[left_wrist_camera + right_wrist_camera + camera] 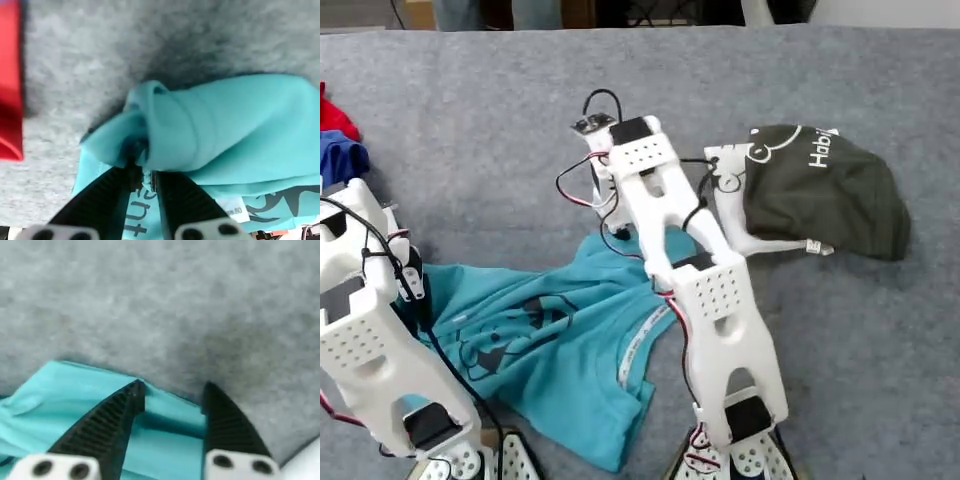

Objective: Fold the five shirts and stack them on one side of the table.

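My left gripper is pinched tight on a bunched edge of the teal shirt, which lies crumpled toward 7 o'clock on the table. My right gripper is partly open, closing and empty over the shirt's 12 o'clock edge. Folding looks barely begun; next, that edge needs gripping and the cloth pulling flat. A dark shirt sits bundled at 2 o'clock, with a red shirt and a blue shirt at 9. My right arm crosses the cloth and could hamper the spread.
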`<control>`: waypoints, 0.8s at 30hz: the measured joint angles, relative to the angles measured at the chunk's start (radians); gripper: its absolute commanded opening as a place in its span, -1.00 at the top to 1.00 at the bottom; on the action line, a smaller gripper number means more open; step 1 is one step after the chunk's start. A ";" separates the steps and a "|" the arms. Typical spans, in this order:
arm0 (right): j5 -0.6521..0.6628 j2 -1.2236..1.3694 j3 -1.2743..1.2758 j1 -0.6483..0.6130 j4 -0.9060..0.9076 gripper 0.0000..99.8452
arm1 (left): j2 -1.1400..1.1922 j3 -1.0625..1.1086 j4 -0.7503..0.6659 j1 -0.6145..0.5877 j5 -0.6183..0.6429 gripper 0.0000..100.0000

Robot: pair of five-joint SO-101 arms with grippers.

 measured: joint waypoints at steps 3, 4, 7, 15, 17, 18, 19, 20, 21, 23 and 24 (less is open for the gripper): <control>0.049 0.025 -0.029 0.005 0.003 0.88 | 0.000 0.000 0.000 0.000 0.000 0.94; 0.072 0.031 -0.037 0.006 0.009 0.88 | 0.000 0.000 0.000 0.000 0.000 0.94; 0.097 0.034 -0.052 0.008 0.032 0.88 | 0.000 0.000 0.000 0.000 0.000 0.94; 0.115 0.043 -0.233 -0.005 0.124 0.90 | 0.000 0.000 0.000 0.000 0.000 0.94; 0.115 0.043 -0.281 -0.005 0.126 0.90 | 0.000 0.000 0.000 0.000 0.000 0.94; 0.115 0.043 -0.301 -0.008 0.126 0.90 | 0.000 0.000 0.000 0.000 0.000 0.94; 0.115 0.043 -0.313 -0.008 0.126 0.90 | 0.000 0.000 0.000 0.000 0.000 0.94; 0.115 0.043 -0.324 -0.008 0.117 0.90 | 0.000 0.000 0.000 0.000 0.000 0.94; 0.115 0.043 -0.327 -0.006 0.101 0.90 | 0.000 0.000 0.000 0.000 0.000 0.94; 0.115 0.043 -0.330 -0.005 0.094 0.90 | 0.000 0.000 0.000 0.000 0.000 0.94; 0.115 0.043 -0.330 -0.005 0.097 0.90 | 0.000 0.000 0.000 0.000 0.000 0.94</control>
